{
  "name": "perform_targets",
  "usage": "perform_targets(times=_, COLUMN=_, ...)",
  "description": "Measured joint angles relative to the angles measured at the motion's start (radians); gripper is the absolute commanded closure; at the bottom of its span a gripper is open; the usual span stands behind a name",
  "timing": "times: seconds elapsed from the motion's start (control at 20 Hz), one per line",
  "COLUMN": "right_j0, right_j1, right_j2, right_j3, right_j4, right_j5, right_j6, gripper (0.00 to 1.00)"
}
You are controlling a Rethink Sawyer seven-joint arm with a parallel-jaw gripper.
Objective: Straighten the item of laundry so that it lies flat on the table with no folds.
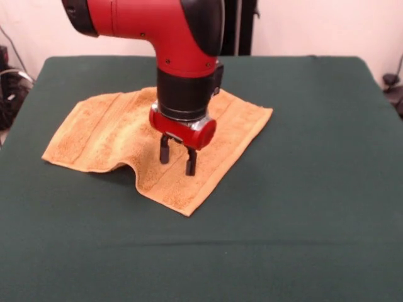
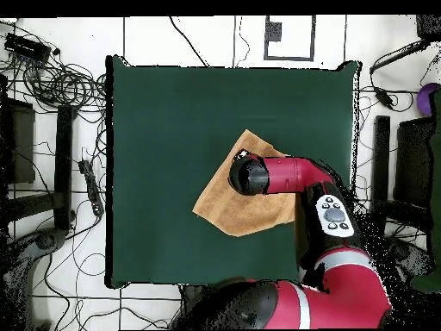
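Bare green cloth of the table (image 1: 296,239) fills the foreground of the front view, from 3 o'clock round through 6 to 9. Beyond it, left of centre, the towel (image 1: 107,135) is spread, its long axis running from 9 o'clock toward 3 o'clock with a slight tilt, so that one corner points at about 5 o'clock. A raised ripple is seen in the near edge, at roughly 7 o'clock from the gripper (image 1: 177,159), and a shadow is cast beneath it; the remainder of the cloth appears to lie flat. The gripper is held directly above the right-hand half of the towel, with its two dark fingers parted and nothing between them. The tips touch the pile.

In the overhead view, the towel (image 2: 226,207) is found right of the table centre, toward 4 o'clock, well inside the table (image 2: 172,112) edges. Part of it is hidden by the red arm (image 2: 297,177), which is brought in from 5 o'clock. The gripper itself is covered by the wrist here.

The ripple is judged to be the remaining fault. Since it lies on the camera-facing edge in the front view, just beside the gripper, a short move toward that edge is what the next grasp is expected to require.
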Motion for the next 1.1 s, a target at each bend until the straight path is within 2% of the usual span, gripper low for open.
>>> perform_targets(times=0.25, right_j0=0.012, right_j1=0.001, right_j2=-0.012, right_j3=-0.002, right_j4=0.001, right_j5=-0.006, right_j6=0.0, gripper=0.0)
perform_targets(times=0.3, right_j0=0.047, right_j1=0.006, right_j2=-0.045, right_j3=-0.01, right_j4=0.002, right_j5=-0.03, right_j6=0.0, gripper=1.0)
perform_targets(times=0.6, right_j0=0.089, right_j1=0.015, right_j2=-0.077, right_j3=-0.017, right_j4=-0.005, right_j5=-0.089, right_j6=0.0, gripper=1.0)
perform_targets(times=1.1, right_j0=0.154, right_j1=0.028, right_j2=-0.139, right_j3=-0.037, right_j4=-0.008, right_j5=-0.093, right_j6=0.0, gripper=1.0)
